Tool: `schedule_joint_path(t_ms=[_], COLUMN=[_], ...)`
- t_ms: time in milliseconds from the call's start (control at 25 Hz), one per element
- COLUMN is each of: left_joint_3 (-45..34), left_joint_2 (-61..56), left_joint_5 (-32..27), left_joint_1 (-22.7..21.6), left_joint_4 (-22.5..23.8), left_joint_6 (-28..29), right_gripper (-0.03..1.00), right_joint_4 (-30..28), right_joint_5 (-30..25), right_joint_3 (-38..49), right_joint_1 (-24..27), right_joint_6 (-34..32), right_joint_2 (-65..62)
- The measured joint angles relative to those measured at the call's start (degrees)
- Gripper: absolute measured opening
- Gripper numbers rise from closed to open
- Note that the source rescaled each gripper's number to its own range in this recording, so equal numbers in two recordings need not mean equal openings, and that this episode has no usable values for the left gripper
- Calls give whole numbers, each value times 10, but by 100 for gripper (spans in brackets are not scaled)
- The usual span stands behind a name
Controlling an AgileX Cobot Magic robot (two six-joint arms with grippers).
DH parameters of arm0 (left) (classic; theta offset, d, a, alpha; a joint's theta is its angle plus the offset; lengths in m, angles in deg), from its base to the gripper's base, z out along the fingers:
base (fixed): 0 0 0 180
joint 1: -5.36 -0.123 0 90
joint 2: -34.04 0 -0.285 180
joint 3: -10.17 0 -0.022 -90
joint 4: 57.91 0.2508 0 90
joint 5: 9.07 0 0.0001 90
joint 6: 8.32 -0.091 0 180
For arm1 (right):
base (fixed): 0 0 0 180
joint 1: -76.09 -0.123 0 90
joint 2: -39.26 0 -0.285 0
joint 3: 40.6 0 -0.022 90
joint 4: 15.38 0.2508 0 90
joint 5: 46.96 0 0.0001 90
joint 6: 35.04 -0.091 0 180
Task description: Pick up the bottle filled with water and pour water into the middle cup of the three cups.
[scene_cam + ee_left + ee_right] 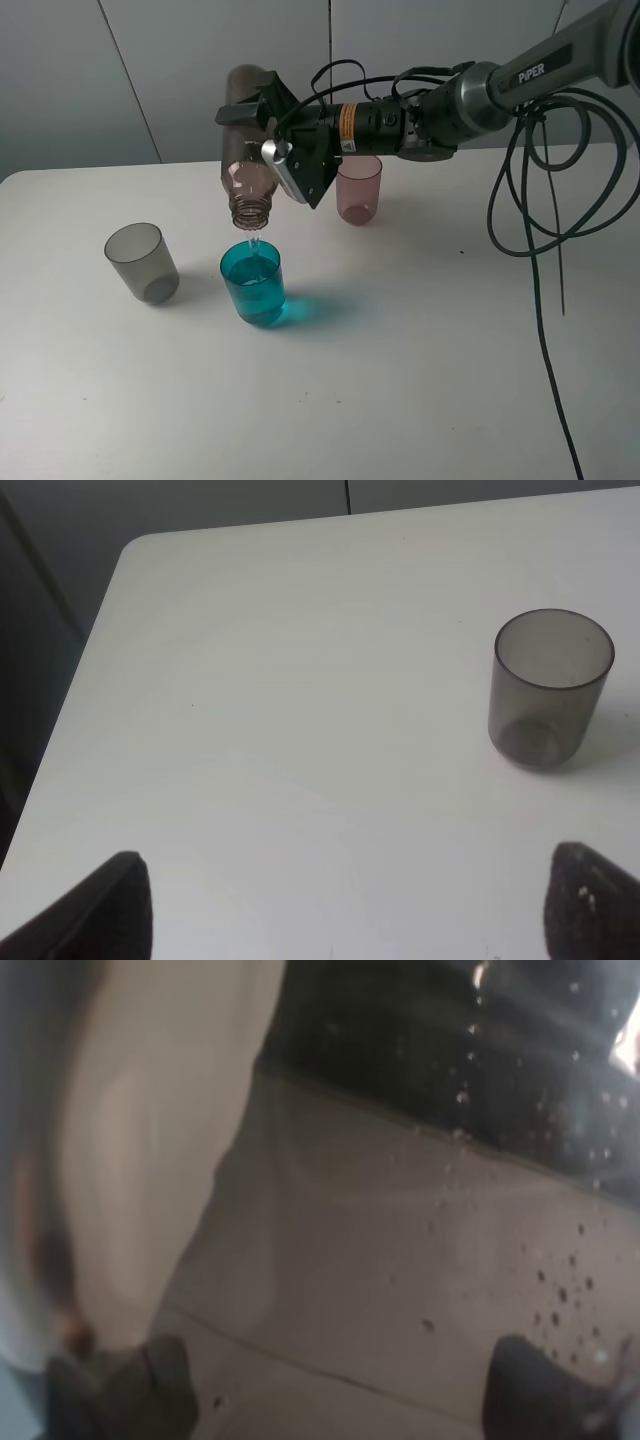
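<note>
Bottle (246, 188) mouth-down above middle cup (253, 286)

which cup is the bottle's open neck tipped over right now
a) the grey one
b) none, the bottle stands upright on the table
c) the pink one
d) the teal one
D: the bottle, gripped by the right hand, is tipped neck-down directly above the teal cup, and a thin stream of water falls from its mouth into that cup.
</note>
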Motion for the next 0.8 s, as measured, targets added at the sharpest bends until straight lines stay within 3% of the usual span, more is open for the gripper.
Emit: schedule_joint_path(t_ms=[800], left_joint_3=[0], left_joint_2=[0], left_joint_5=[0], left_joint_1=[0], left_joint_4=[0], left_joint_6=[0], right_gripper=[2], right_joint_4=[10], right_joint_5=[28], right_joint_3=[0], right_joint_1=[-10], right_joint_6=[26], right_joint_2=[0])
